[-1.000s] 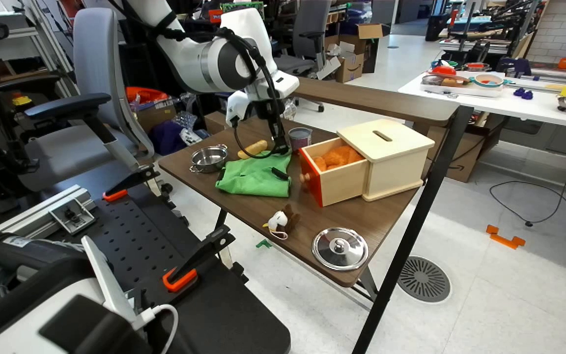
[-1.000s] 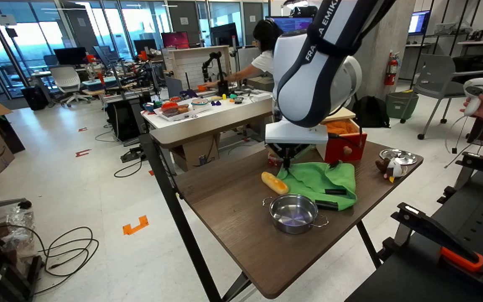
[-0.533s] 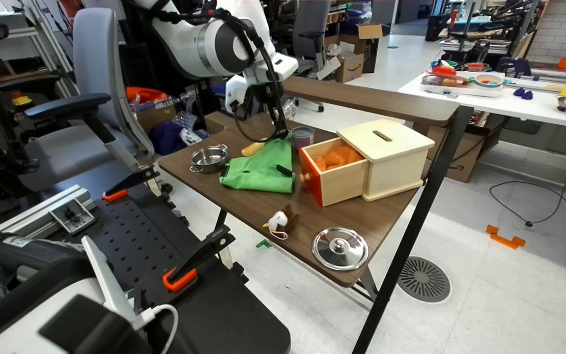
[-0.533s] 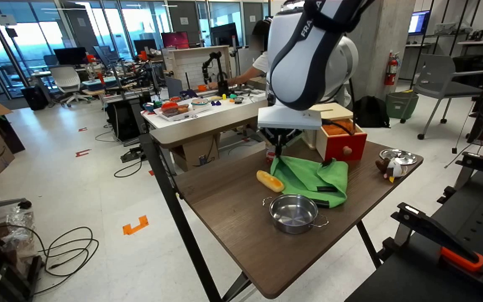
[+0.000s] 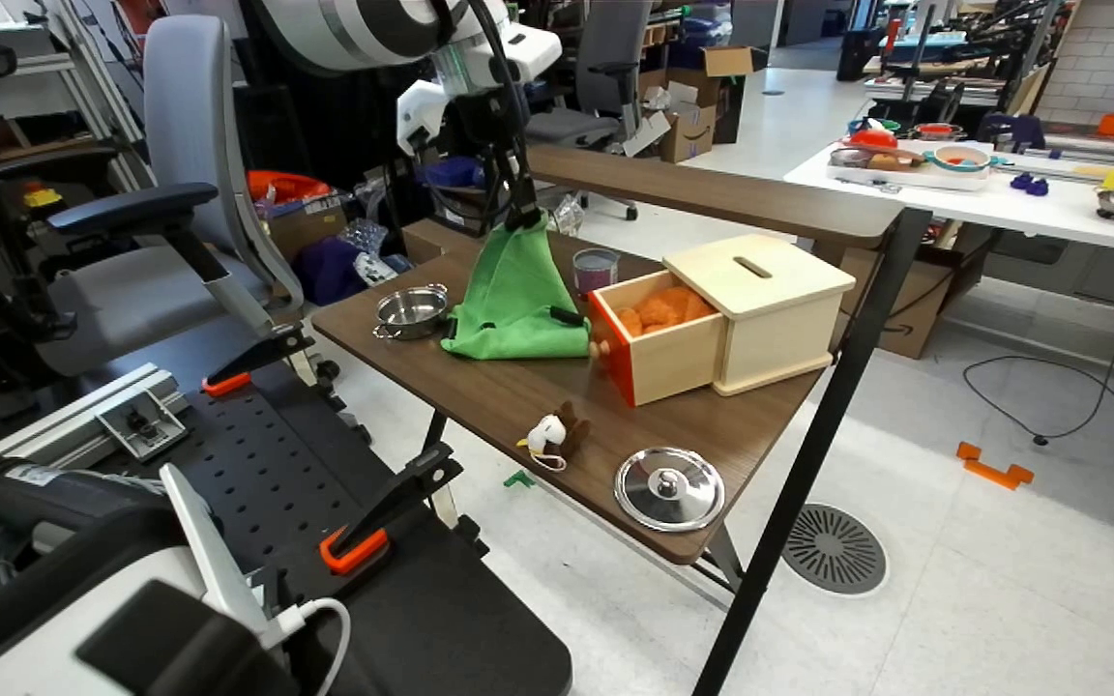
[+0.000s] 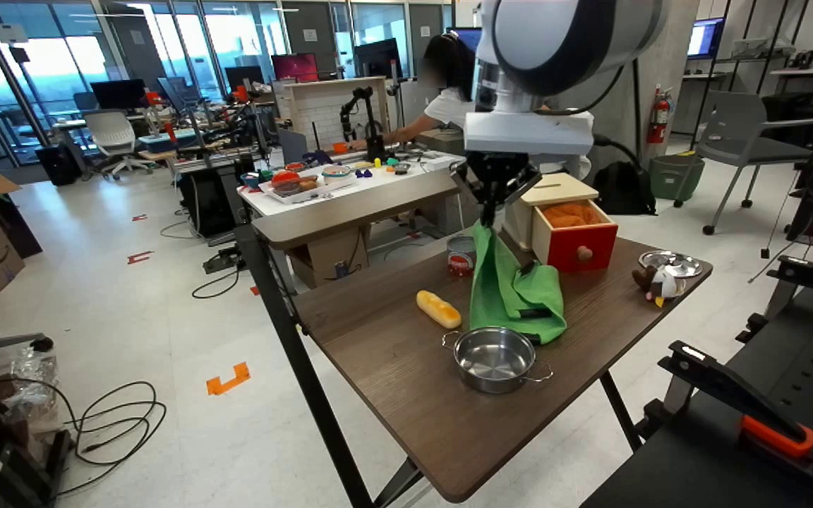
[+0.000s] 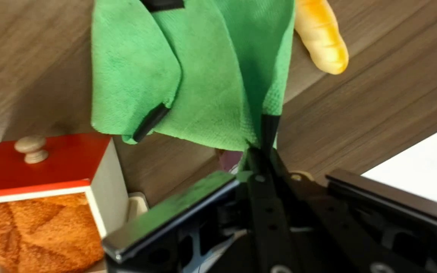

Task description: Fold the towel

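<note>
Green towel [image 6: 509,293], 1 end pinched aloft in the gripper [image 6: 488,217], lower part on the brown table [image 6: 378,360]

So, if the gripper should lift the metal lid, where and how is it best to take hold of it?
Probably by the knob at the middle of the lid, coming straight down from above: the lid lies flat with its knob upward, and its low edge looks hard to pinch. The gripper would first have to release the towel it holds.
</note>
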### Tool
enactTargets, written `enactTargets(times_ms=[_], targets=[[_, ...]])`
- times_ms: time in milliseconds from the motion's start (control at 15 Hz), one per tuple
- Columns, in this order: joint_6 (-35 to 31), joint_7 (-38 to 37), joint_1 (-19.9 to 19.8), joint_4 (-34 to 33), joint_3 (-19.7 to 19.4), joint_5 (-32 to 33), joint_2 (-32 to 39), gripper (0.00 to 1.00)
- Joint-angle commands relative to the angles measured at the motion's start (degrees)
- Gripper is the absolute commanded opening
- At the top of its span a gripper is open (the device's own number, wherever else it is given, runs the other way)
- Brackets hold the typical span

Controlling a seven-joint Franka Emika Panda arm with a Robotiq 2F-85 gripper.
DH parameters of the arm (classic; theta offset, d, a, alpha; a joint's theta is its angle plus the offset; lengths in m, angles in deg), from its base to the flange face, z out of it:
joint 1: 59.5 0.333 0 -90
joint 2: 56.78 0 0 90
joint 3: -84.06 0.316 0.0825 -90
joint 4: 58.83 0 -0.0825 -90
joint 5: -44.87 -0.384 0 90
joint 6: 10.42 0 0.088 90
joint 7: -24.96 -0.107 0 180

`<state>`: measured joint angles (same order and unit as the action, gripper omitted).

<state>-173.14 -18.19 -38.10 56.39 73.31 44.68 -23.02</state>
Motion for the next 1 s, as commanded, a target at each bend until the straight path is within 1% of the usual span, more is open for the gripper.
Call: enactTargets(times_ms=[0, 200, 400, 600, 933], targets=[[0.1, 2.3, -0.4, 12.5, -0.5, 1.8, -10.1, 0.01], [-0.5, 2.6, -1.3, 20.3, -1.5, 3.8, -15.0, 0.01], [-0.7, 1.0, -1.3, 26.4, -4.1, 7.9, -17.8, 0.01], [-1.1, 0.3, -2.0, 29.9, -5.9, 11.1, -17.3, 0.01], [-2.2, -0.4, -1.9, 32.5, -7.1, 13.9, -14.7, 0.01]])
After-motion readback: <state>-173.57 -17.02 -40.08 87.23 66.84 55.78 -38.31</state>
